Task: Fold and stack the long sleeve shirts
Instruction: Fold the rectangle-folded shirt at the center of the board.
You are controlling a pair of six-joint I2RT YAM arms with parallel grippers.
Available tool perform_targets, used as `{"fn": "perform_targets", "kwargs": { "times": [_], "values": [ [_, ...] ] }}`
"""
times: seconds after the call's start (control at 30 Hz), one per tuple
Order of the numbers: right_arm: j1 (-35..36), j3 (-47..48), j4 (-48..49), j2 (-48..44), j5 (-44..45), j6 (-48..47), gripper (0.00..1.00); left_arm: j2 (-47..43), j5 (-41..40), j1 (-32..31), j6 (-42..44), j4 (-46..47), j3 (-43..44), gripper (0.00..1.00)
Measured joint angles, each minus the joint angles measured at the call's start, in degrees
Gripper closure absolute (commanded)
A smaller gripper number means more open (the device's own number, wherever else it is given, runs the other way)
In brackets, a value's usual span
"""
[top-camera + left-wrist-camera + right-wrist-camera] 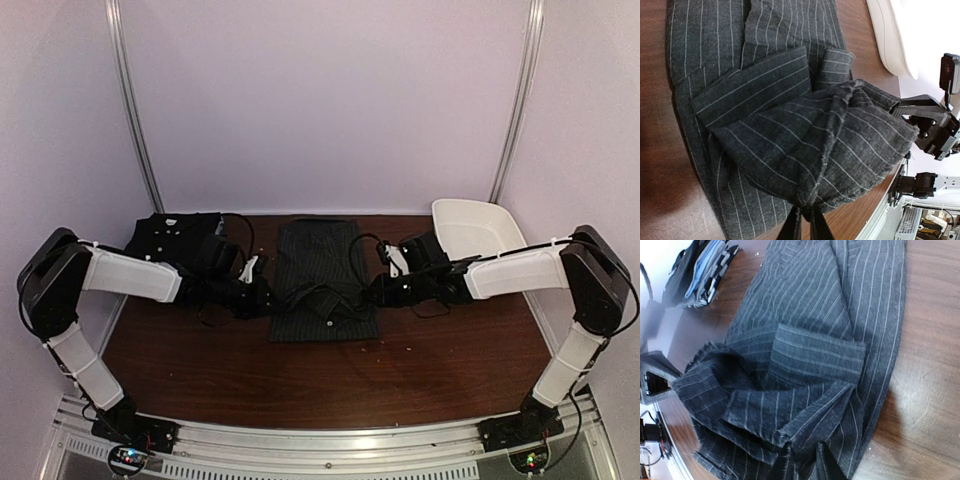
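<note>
Lengthwise, pinstriped shirt (pixel 322 270) runs near-to-far — near end bunched.

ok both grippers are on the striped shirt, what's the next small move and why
The left gripper and right gripper each pinch bunched cloth at opposite sides of the pinstriped shirt, in its near half; its far half lies flat. Probably lift both together and carry that cloth toward the far end.

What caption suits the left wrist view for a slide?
Left gripper pinching a bunched fold of the pinstriped shirt on the table.
</note>
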Motion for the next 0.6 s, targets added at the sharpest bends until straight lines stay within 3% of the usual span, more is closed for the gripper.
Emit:
{"fn": "perform_targets", "kwargs": {
  "times": [0.13,0.27,0.43,0.6],
  "values": [
    [-0.2,3.3,-0.3,1.1,0.9,0.5,0.94,0.1,0.1,1.0,0.0,-0.1,2.1,0.97],
    [-1.2,6.6,-0.5,2.9,1.9,1.5,0.92,1.4,0.4,3.7,0.1,-0.4,5.4,0.97],
    [-4.6,12.5,-0.1,8.9,2.2,3.5,0.77,7.1,0.8,6.9,0.3,-0.3,11.5,0.99],
    [-7.5,17.5,-0.4,14.0,2.3,4.5,0.57,12.7,0.9,9.2,0.3,-0.6,14.0,0.76]
  ]
}}
